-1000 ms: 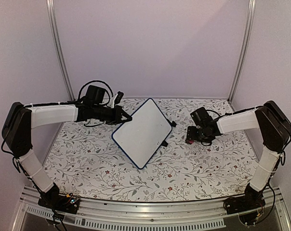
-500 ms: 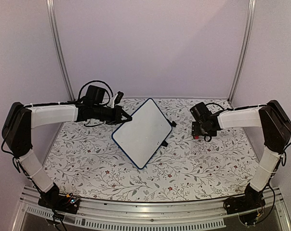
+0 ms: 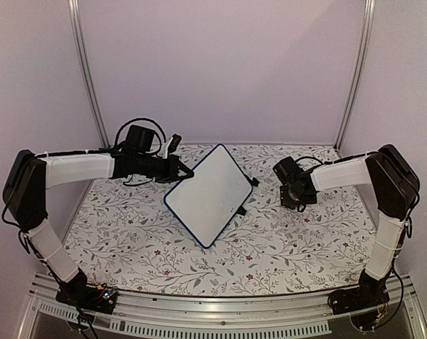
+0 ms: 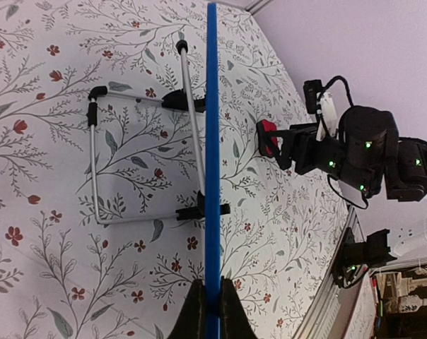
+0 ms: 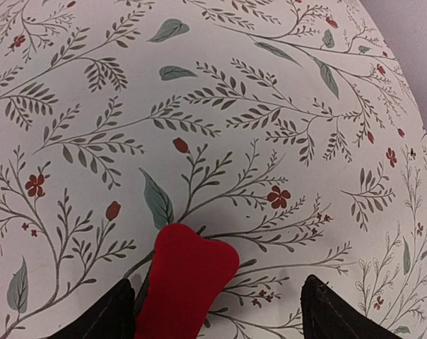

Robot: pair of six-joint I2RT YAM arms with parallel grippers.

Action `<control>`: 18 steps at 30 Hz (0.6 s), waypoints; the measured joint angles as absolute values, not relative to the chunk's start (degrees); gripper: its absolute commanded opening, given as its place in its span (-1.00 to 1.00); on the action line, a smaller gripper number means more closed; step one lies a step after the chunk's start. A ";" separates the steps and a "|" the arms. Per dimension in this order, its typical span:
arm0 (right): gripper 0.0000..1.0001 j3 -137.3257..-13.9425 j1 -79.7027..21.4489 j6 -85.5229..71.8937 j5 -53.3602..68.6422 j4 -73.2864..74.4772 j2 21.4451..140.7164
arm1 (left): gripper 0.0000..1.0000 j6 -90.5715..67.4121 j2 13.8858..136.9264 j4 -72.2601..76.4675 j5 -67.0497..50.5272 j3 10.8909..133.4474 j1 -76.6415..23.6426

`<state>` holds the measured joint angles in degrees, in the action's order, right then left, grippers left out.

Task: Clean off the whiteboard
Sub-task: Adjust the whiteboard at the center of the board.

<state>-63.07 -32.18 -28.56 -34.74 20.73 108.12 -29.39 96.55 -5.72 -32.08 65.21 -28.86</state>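
From the overhead camera I saw the whiteboard (image 3: 210,194) standing about midway between the left and right edges of the table (image 3: 129,233), closer to the far edge than the near one. It was turned so that one corner pointed at the far edge and another at me, and its face leaned back and looked plain white inside the dark blue frame. On the left wrist camera the board (image 4: 212,141) showed only as a thin blue line seen edge-on, with its wire stand (image 4: 93,162) and black feet resting on the flowered tablecloth behind it. The left gripper (image 3: 179,173) reached in from the left side and was clamped tight on the board's upper left edge; in its own view the two dark fingertips (image 4: 212,304) pinched the blue frame between them. The right gripper (image 3: 295,201) hung over the far right part of the table, pointing down, well apart from the board. Its fingers (image 5: 217,286) stood wide. A small red eraser (image 5: 185,275) lay against the finger on the left of that view, with a clear gap to the other. The eraser (image 4: 268,136) rested on the cloth.
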 measured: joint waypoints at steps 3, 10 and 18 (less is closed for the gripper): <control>0.61 -63.29 -32.21 -28.29 -36.32 21.61 107.50 | -1.00 -29.45 96.55 -5.69 -32.10 65.21 -28.86; 0.62 -66.96 -32.23 -26.59 -39.55 22.28 100.95 | -1.00 -29.45 96.55 -5.69 -32.10 65.21 -28.86; 0.60 -66.00 -32.23 -23.94 -35.53 18.63 99.09 | -1.00 -29.45 96.55 -5.69 -32.12 65.21 -28.86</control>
